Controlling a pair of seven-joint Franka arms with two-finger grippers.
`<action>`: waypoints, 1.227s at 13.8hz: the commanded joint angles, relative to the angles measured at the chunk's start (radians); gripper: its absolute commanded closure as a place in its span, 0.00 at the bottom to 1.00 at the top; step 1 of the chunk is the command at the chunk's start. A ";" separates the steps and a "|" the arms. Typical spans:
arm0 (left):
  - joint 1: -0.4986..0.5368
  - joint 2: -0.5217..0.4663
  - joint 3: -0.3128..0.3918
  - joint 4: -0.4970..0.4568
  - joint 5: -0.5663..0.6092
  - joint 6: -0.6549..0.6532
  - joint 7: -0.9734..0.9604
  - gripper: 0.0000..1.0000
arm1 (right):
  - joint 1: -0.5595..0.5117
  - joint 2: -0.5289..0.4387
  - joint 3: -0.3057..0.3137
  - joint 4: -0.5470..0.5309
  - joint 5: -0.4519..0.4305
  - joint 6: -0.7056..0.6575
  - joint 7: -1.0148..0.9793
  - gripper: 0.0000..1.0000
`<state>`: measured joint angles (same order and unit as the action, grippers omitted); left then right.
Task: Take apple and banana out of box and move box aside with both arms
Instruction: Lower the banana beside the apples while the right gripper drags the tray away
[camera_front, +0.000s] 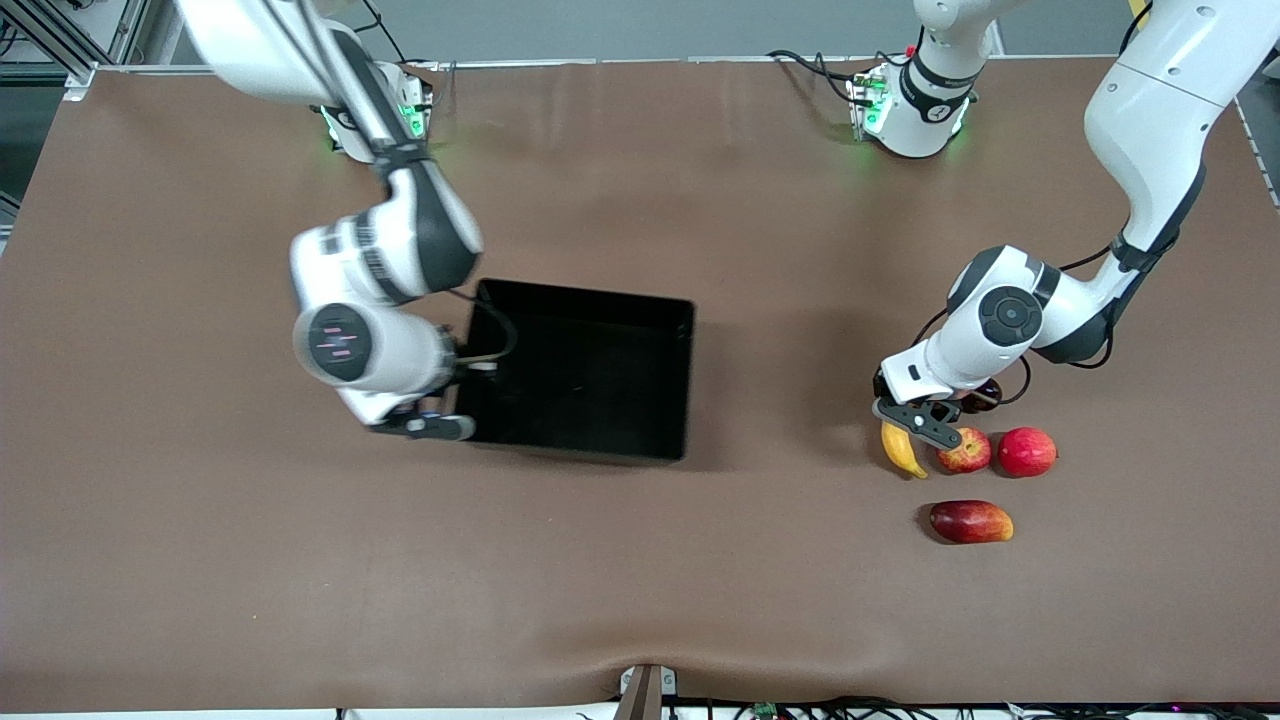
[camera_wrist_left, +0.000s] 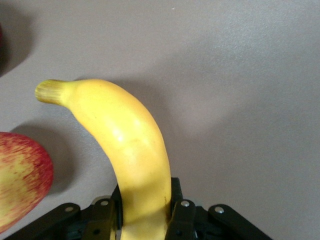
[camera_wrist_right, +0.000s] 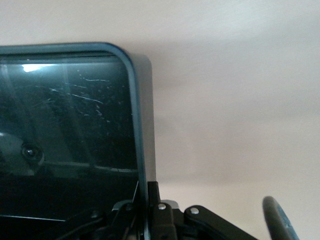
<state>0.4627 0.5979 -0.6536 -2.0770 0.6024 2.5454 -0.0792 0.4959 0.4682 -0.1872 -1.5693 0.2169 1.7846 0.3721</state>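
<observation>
Front view shows the black tray (camera_front: 585, 375) near the middle of the table (camera_front: 640, 580), its wall at the right arm's end clamped between the fingers of the right gripper (camera_front: 462, 398). Toward the left arm's end, the left gripper (camera_front: 912, 418) is closed on the banana (camera_front: 901, 450), just beside the apple (camera_front: 965, 451). The red fruit (camera_front: 1027, 451) sits next to the apple, and the mango (camera_front: 971, 521) lies nearer the camera.

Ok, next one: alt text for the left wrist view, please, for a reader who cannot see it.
The left claw is shut on a long curved yellow banana, gripping it near one end while its stem end points away over the bare tabletop. A small round apple, red with yellow blotches, sits beside the banana at the picture's edge.
</observation>
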 joint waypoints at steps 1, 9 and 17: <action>0.017 0.016 -0.009 -0.002 0.057 0.022 -0.028 1.00 | -0.118 -0.059 -0.001 -0.043 -0.005 -0.040 -0.094 1.00; 0.014 0.036 0.015 0.021 0.112 0.024 -0.033 0.46 | -0.479 -0.059 -0.003 -0.130 -0.048 -0.002 -0.544 1.00; 0.016 -0.154 -0.055 0.031 0.085 -0.066 -0.212 0.00 | -0.720 -0.049 -0.003 -0.346 -0.096 0.303 -0.857 1.00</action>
<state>0.4745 0.5466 -0.6740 -2.0257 0.6863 2.5492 -0.2245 -0.2086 0.4520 -0.2150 -1.8696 0.1261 2.0758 -0.4634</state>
